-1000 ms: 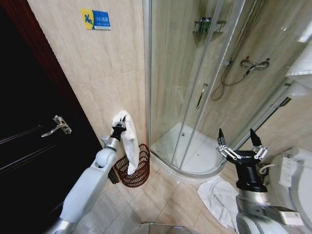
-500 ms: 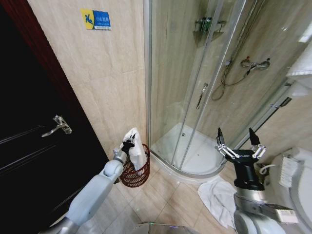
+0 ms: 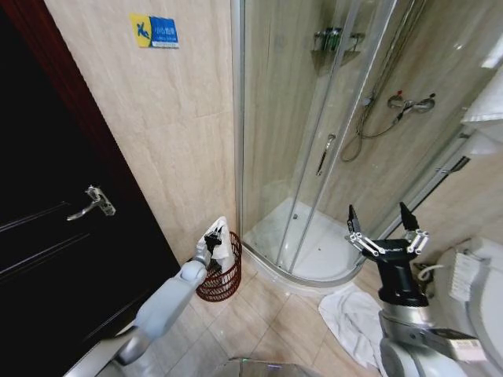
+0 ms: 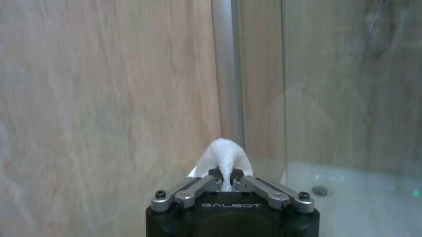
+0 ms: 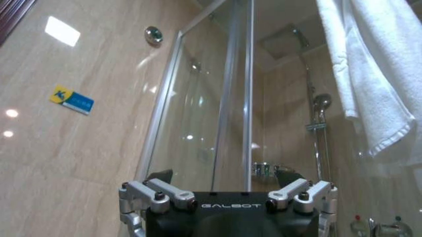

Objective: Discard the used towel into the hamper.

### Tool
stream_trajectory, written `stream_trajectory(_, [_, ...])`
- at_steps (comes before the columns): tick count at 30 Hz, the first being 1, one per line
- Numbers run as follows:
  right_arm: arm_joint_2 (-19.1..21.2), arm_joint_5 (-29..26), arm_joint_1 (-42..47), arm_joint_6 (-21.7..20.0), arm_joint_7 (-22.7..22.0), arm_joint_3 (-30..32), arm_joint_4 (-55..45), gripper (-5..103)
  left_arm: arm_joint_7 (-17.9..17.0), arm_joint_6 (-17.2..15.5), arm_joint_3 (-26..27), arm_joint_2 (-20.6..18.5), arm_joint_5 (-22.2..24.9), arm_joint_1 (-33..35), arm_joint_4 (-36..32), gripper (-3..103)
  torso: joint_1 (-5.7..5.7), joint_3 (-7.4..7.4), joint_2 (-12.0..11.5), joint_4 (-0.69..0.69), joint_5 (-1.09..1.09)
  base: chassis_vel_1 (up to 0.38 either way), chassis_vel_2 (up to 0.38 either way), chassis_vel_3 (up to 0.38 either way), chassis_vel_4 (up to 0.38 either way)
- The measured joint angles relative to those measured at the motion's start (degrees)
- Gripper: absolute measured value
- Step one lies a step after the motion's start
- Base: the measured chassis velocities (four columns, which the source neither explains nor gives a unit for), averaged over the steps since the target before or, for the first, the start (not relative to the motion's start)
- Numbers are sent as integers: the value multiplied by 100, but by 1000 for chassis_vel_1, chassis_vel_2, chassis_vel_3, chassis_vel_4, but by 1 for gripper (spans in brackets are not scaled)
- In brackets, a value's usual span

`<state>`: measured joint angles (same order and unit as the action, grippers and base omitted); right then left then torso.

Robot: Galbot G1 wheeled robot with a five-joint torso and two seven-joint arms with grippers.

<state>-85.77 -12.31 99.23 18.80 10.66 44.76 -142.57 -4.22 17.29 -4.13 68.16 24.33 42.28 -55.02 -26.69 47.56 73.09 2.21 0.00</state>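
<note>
The left gripper (image 3: 212,236) pinches the white towel (image 3: 222,245) between closed fingers, right above the hamper (image 3: 220,279), the cloth hanging into it beside the shower's glass door (image 3: 295,141). The right gripper (image 3: 380,229) hovers spread wide, empty, well apart.

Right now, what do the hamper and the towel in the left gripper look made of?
Hamper: looks like metal wire with a dark red-brown coating, judging by thin open slats and a thicker rim; could be plastic. Towel: white cloth, likely terry, soft folds bunched in the left gripper, which is shut on it over the hamper.
</note>
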Motion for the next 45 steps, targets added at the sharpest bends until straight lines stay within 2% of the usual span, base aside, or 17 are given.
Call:
stream_trajectory(7, [141,14,46,20,5,40,27,100,195,287,-149,188,-152,-307,825,3,0,0,0,0,1,0,0,0,0])
stream_trajectory(9, [152,32,46,13,-66,49,33,100,255,476,-181,298,-366,-438,1263,3,0,0,0,0,0,0,0,0,0])
stream_trajectory(11, [154,33,52,12,-72,50,33,100,264,513,-189,314,-413,-461,1347,3,0,0,0,0,0,0,0,0,0])
stream_trajectory(13, [164,36,78,8,-80,77,41,100,283,771,-228,446,-708,-604,1938,3,0,0,0,0,0,0,0,0,0])
stream_trajectory(14, [164,36,78,8,-80,77,41,100,283,771,-228,446,-708,-604,1938,3,0,0,0,0,0,0,0,0,0])
stream_trajectory(17, [158,38,121,10,-81,103,58,100,354,1057,-226,635,-961,-781,2691,3,0,0,0,0,0,0,0,0,0])
stream_trajectory(24, [162,64,126,-29,-79,134,32,100,531,1246,-205,856,-1092,-914,3389,3,0,-1,0,-1,0,0,0,0,0])
stream_trajectory(27, [108,81,18,-20,-71,172,74,100,571,1258,-255,890,-1202,-907,3536,3,0,-1,0,0,0,0,0,0,0])
stream_trajectory(29, [-24,81,-133,-13,-71,170,157,100,559,1265,-261,979,-1509,-919,3752,3,0,0,0,1,0,0,0,0,0])
stream_trajectory(34, [-205,148,-177,0,1,21,167,100,569,1139,-336,1087,-1697,-1010,3941,3,0,0,-1,0,0,0,0,0,0])
stream_trajectory(40, [-212,181,-179,62,49,-8,175,100,572,992,-411,1123,-1814,-1080,3960,1,0,-1,0,0,0,0,0,0,0])
stream_trajectory(42, [-213,181,-191,100,60,-7,197,100,584,859,-436,1089,-2022,-1100,3987,11,0,-1,0,-1,0,0,0,0,0])
stream_trajectory(44, [-214,181,-195,106,62,-6,202,100,584,841,-445,1082,-2045,-1102,3991,11,0,-1,-1,-1,0,0,0,0,0])
stream_trajectory(45, [-216,179,-204,122,64,-2,218,100,529,781,-513,1040,-2113,-1102,3991,22,0,-1,-1,0,1,0,0,0,0])
